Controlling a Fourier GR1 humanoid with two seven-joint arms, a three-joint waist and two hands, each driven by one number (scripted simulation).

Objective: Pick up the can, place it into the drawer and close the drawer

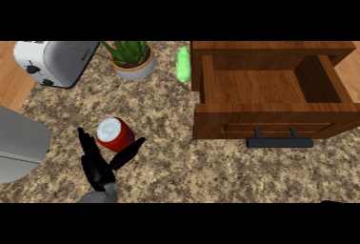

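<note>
A red can with a silver top stands upright on the speckled counter, left of centre. My left hand comes in from below and is open, with straight fingers just left of the can and the thumb at its lower right. The can sits in the gap between them and no finger curls round it. The wooden drawer at the right is pulled open and shows nothing inside; its black handle faces me. Only a dark sliver of my right hand shows at the lower right edge.
A silver toaster stands at the back left, with a potted plant beside it. A green object lies against the drawer cabinet's left side. A grey rounded object fills the left edge, close to the can.
</note>
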